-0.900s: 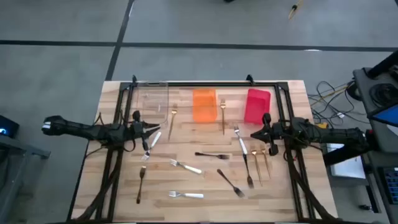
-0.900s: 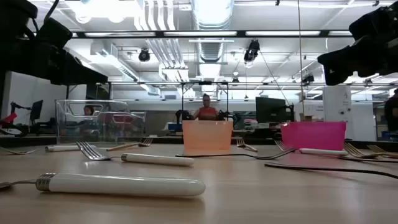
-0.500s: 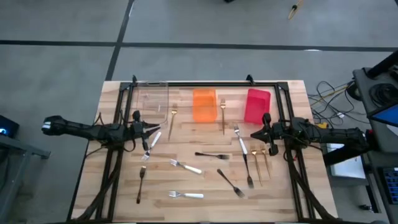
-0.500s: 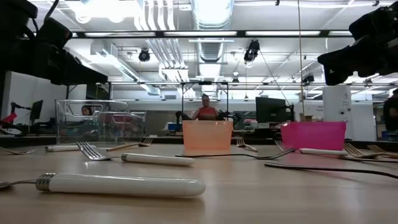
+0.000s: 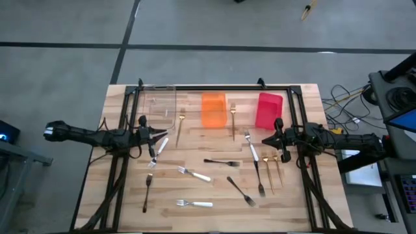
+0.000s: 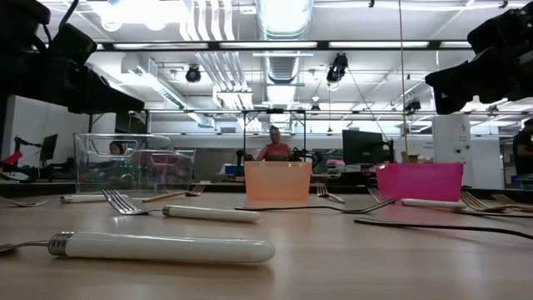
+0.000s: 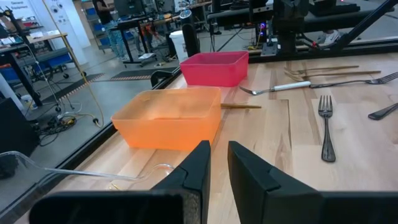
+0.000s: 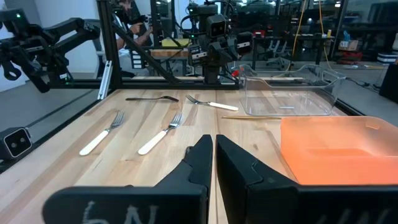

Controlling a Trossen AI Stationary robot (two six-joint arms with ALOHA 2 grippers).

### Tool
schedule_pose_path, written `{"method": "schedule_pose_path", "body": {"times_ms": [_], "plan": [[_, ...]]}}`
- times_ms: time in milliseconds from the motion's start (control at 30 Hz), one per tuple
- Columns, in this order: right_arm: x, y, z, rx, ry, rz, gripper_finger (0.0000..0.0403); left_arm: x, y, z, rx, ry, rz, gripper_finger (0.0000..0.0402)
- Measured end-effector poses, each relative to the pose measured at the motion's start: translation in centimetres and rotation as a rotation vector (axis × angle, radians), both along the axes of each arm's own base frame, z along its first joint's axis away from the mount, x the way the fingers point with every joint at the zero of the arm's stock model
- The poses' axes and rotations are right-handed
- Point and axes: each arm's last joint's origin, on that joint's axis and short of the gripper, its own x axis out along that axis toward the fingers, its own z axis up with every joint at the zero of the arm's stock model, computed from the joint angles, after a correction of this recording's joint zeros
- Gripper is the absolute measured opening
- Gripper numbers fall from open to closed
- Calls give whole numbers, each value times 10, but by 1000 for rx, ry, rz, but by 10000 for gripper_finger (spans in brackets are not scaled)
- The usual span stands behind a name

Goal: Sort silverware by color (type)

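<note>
Lying loose all over the table [image 5: 305,97], your forks [image 5: 221,162] were flat and thin, and some lay close together, so a grab could have slipped or caught two. Your left gripper [image 7: 216,163] and right gripper [image 8: 212,155] hung empty at the sides, fingers nearly closed.

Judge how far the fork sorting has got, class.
Nothing looks sorted: the clear rectangular bin, orange rectangular bin and red rectangular bin hold no forks. The left gripper and right gripper are nearly shut, empty. Every fork, like the white-handled fork, remains on the table.
</note>
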Motion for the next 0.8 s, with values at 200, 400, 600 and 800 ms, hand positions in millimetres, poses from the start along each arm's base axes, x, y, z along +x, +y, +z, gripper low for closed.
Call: {"method": "schedule_pose_path", "body": {"times_ms": [200, 400, 600, 800], "plan": [[0, 0, 0, 0, 0, 0, 12, 0, 0, 0, 0, 1, 0, 39], [0, 0, 0, 0, 0, 0, 12, 0, 0, 0, 0, 3, 0, 39], [0, 0, 0, 0, 0, 0, 12, 0, 0, 0, 0, 3, 0, 39], [0, 0, 0, 0, 0, 0, 12, 0, 0, 0, 0, 3, 0, 39]]}}
